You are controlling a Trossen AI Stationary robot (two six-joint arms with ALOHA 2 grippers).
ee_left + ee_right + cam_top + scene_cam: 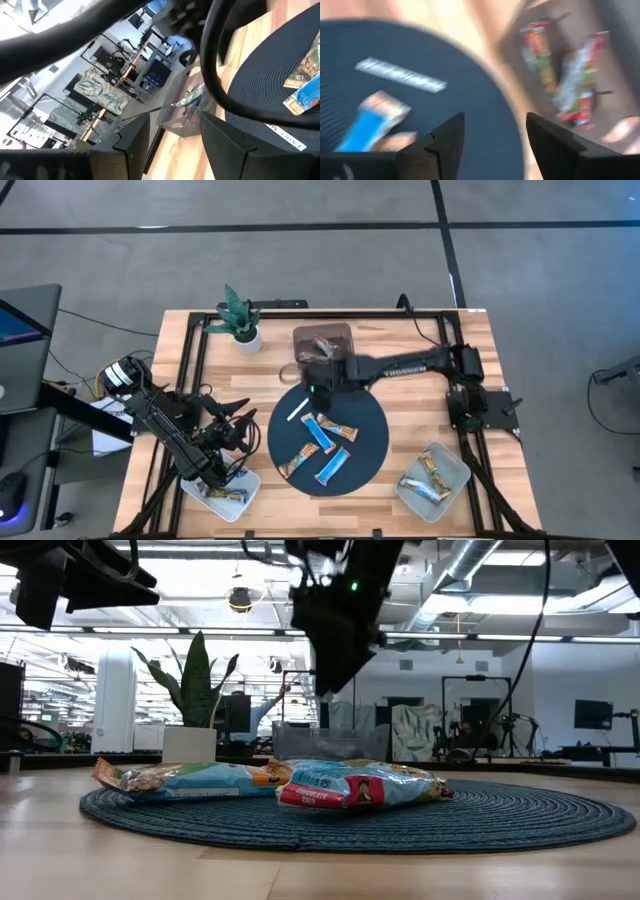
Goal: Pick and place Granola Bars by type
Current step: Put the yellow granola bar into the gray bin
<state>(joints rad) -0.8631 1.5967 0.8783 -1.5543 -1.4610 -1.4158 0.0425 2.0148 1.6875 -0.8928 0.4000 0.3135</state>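
Risk: the right gripper (490,145), fingers half open and holding nothing, hangs over the round dark mat (365,445) at its 11 o'clock edge; descending from here, it could nudge the thin white stick (296,412) instead of a bar. 4 granola bars (325,448) lie mid-mat, toward 5 o'clock from that gripper. Red-wrapped bars sit in the clear bin (322,340) at the mat's 12 o'clock. The left gripper (172,142) waits at 9 o'clock, fingers parted, empty.

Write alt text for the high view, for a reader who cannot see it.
Seen from above, the right gripper hangs open between a round dark mat holding four granola bars and a clear bin of red ones. The left gripper waits above the left tray; the right tray holds more bars.
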